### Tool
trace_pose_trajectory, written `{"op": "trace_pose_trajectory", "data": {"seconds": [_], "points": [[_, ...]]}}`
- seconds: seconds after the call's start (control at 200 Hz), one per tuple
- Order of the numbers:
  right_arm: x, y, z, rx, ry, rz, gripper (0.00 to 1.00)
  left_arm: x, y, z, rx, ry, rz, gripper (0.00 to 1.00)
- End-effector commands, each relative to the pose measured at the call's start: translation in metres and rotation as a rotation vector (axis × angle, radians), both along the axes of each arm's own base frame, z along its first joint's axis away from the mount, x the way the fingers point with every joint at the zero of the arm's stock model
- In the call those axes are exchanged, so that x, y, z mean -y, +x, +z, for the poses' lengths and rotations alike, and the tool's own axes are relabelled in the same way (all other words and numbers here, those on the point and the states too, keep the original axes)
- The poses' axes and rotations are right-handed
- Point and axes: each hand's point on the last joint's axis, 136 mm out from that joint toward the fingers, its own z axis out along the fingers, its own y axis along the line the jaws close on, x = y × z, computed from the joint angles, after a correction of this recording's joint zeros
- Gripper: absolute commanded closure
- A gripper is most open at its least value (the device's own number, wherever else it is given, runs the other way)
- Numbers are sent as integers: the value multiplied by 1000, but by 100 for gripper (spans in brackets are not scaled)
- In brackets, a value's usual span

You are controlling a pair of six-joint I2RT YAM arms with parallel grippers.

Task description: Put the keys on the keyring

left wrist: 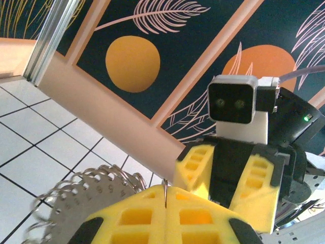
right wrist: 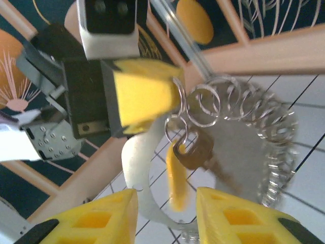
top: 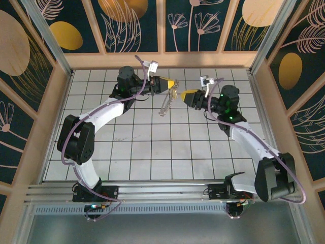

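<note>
Above the tiled counter (top: 152, 147), the left gripper (top: 172, 83), jaws pinching the keyring (top: 165, 104), hoists it, seemingly light and rigid. Its dangling key (right wrist: 176, 183) is likely best gripped by the head. Jaws of the right gripper (top: 183, 94) stand spread just beside it.

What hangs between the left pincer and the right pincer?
In the right wrist view, the keys dangle from the keyring, which is pinched by the left pincer, just ahead of the open right pincer.
</note>
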Motion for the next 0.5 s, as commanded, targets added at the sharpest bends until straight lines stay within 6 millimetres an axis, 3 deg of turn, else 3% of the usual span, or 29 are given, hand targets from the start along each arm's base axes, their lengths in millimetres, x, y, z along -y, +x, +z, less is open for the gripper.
{"op": "trace_pose_trajectory", "data": {"seconds": [0.0, 0.18, 0.495], "points": [[8, 7, 25, 23, 61, -59, 64, -4, -9, 33, 71, -80, 10, 100], [9, 22, 49, 18, 183, -82, 64, -6, -8, 38, 49, -129, 23, 100], [-7, 38, 64, 5, 326, -29, 65, -7, 4, 40, -13, -172, 70, 100]]}}
